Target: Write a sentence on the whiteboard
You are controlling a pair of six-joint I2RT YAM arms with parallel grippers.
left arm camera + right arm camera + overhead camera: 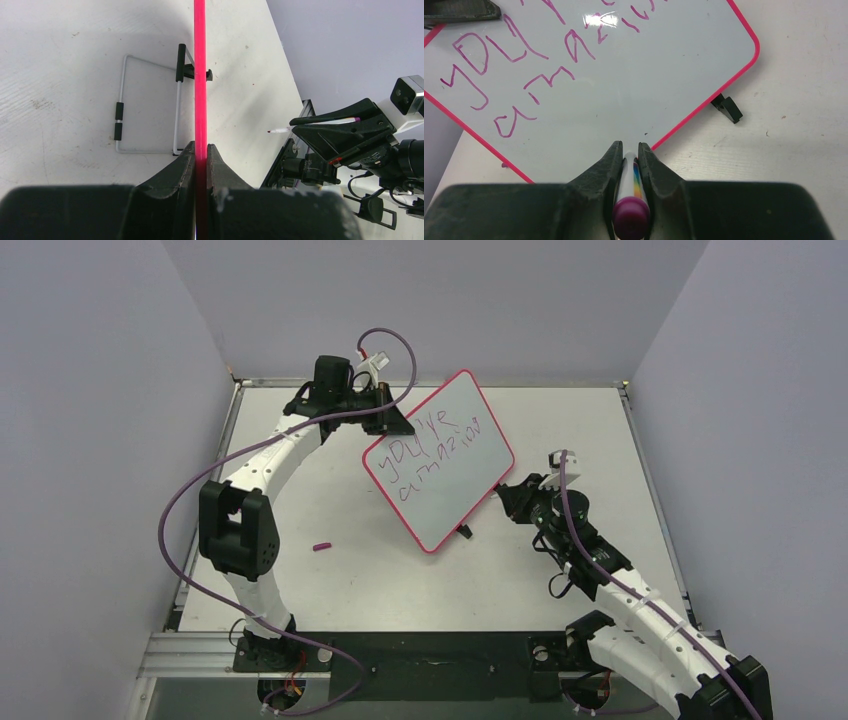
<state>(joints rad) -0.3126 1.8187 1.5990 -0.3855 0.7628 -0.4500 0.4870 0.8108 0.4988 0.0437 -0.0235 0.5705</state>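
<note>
The left jaws are pinching the board [452, 502], the right jaws the marker [631, 212]; pressing hard risks twisting the board loose.

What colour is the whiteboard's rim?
Pink-red; the whiteboard's rim shows best in the right wrist view.

whiteboard [455, 490]: glossy white face, red-pink rim
sentence [435, 445]: reddish-purple strokes
marker [630, 212]: white barrel, rainbow stripe, purple end
counter [400, 580]: off-white, faint grey specks
wire stand [119, 111]: white wire, black sleeves
left end effector [200, 150]: black
right end effector [630, 150]: black
cable [162, 525]: purple
</note>
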